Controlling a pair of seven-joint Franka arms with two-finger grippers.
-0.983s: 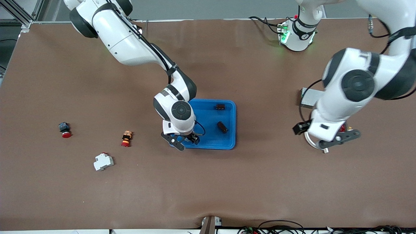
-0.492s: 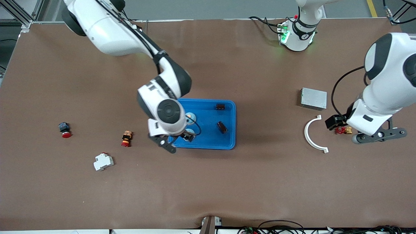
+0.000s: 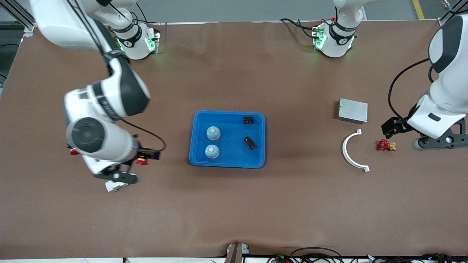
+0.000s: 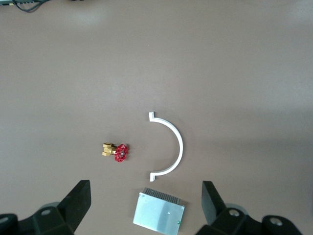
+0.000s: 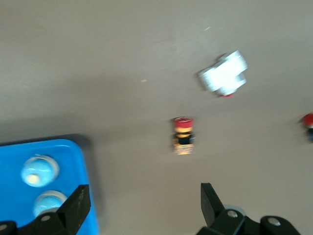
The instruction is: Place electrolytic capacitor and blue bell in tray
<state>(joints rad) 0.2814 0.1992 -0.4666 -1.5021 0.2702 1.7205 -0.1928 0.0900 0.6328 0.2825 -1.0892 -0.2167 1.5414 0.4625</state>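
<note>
The bright-blue tray (image 3: 227, 165) lies mid-table. In it stand two blue bells (image 3: 213, 133) (image 3: 211, 151) with pale tops, and two small black capacitors (image 3: 248, 119) (image 3: 250, 143). My right gripper (image 3: 117, 177) is open and empty, up over the white breaker toward the right arm's end. Its wrist view shows the tray's corner (image 5: 73, 156), both bells (image 5: 39, 170) (image 5: 49, 201) and the open right gripper (image 5: 142, 196). My left gripper (image 3: 440, 140) is open and empty beside the red valve at the left arm's end; it also shows in its wrist view (image 4: 145, 191).
A silver metal box (image 3: 353, 110), a white curved piece (image 3: 353, 153) and a red valve (image 3: 384, 145) lie toward the left arm's end. A white breaker (image 3: 115, 186) and two red-capped buttons (image 3: 140, 160) (image 3: 74, 151), partly hidden by the right arm, lie toward the right arm's end.
My right gripper has left the tray's near corner and swung toward the right arm's end; two blue bells now show in the tray. My left gripper moved away from the white curved piece.
</note>
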